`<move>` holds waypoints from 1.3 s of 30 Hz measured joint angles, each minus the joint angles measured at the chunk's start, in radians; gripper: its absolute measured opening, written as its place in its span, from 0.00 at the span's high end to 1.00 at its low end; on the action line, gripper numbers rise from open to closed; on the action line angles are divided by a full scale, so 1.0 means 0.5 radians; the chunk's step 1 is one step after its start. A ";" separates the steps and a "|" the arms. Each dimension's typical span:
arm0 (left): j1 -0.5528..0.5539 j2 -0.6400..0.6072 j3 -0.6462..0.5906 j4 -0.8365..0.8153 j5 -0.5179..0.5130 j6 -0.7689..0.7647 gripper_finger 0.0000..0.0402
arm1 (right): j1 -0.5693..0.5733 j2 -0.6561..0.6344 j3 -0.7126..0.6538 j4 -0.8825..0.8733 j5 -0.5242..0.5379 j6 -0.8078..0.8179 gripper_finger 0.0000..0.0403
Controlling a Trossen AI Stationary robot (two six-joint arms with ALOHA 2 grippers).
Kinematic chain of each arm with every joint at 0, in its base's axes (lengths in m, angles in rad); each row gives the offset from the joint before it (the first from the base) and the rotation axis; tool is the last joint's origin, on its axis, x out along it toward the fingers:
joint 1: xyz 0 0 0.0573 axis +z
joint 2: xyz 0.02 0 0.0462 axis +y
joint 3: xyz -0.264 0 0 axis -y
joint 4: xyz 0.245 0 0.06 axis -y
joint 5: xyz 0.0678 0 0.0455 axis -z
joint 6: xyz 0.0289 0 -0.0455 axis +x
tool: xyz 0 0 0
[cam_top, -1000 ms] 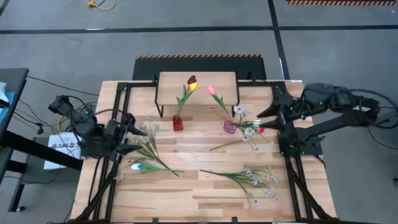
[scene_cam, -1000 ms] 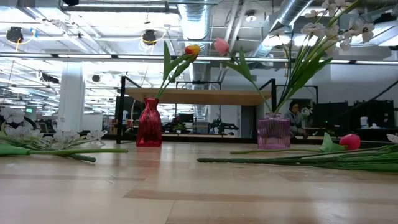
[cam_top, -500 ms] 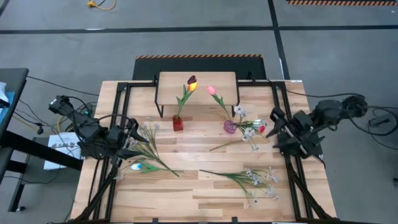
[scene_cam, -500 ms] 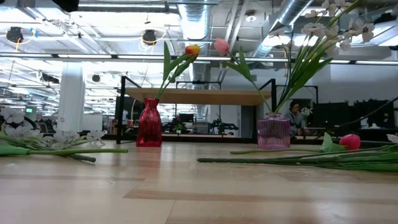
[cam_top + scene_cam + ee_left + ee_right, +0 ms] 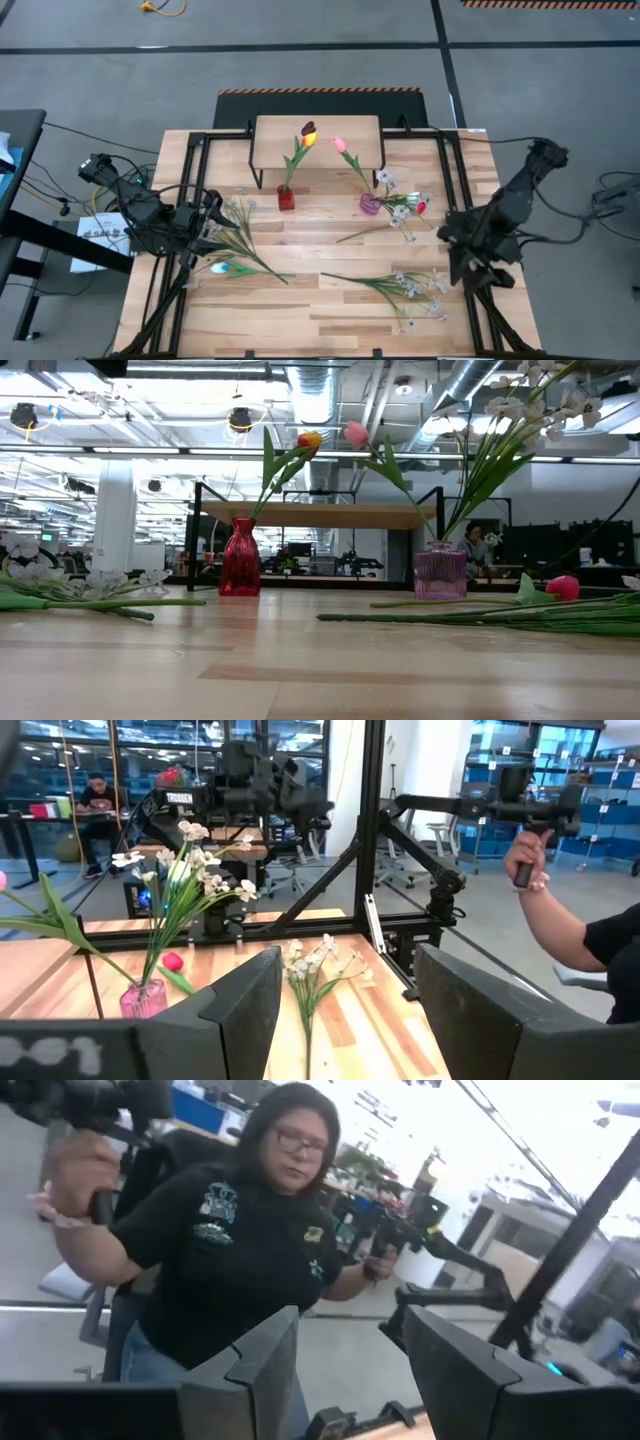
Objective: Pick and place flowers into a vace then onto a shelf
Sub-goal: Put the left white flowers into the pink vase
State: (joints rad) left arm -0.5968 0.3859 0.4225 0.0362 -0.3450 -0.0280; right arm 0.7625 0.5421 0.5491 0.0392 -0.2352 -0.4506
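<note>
While two vases already stand in front of the shelf (image 5: pixel 318 135) in the upper middle of the high view, the red vase (image 5: pixel 286 198) with its orange tulip (image 5: pixel 310 138) and the pink vase (image 5: pixel 370 204) with a pink tulip (image 5: pixel 338 145) and white blossoms, many flowers are not yet picked: a white spray (image 5: pixel 237 222) at the left, a stem with a white head (image 5: pixel 222 268) at the lower left, and a long spray (image 5: pixel 400 288) at the lower right. The left gripper (image 5: pixel 212 212) waits at the left edge of the table (image 5: pixel 300 330) with its fingers (image 5: pixel 245 1010) partly apart and holding nothing. The right gripper (image 5: pixel 470 265) is at the right edge, outside the flowers, and its fingers (image 5: pixel 265 1355) also stand apart and empty. I judge that the main risk is the tall, leaning stems: an arm passing near the pink vase could catch them and tip it, because the bunch leans to one side. The low view shows that both vases stand upright on the table and not on the shelf. The right wrist view shows a person (image 5: pixel 230 1240) holding control handles in the room.
</note>
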 joint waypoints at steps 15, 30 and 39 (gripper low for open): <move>0.000 0.000 0.000 -0.003 -0.001 0.088 0.46 | 0.048 0.876 -0.307 1.125 -0.006 -0.240 0.55; 0.000 0.001 0.000 -0.054 -0.002 0.043 0.46 | 0.110 1.517 -0.307 2.035 0.476 -0.252 0.57; 0.000 0.001 0.000 -0.066 -0.002 0.052 0.46 | 0.106 1.576 -0.305 2.138 0.580 -0.252 0.58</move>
State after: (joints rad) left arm -0.5968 0.3862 0.4225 0.0032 -0.3458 -0.0021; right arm 0.8157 1.3304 0.3965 1.1081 0.0547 -0.5766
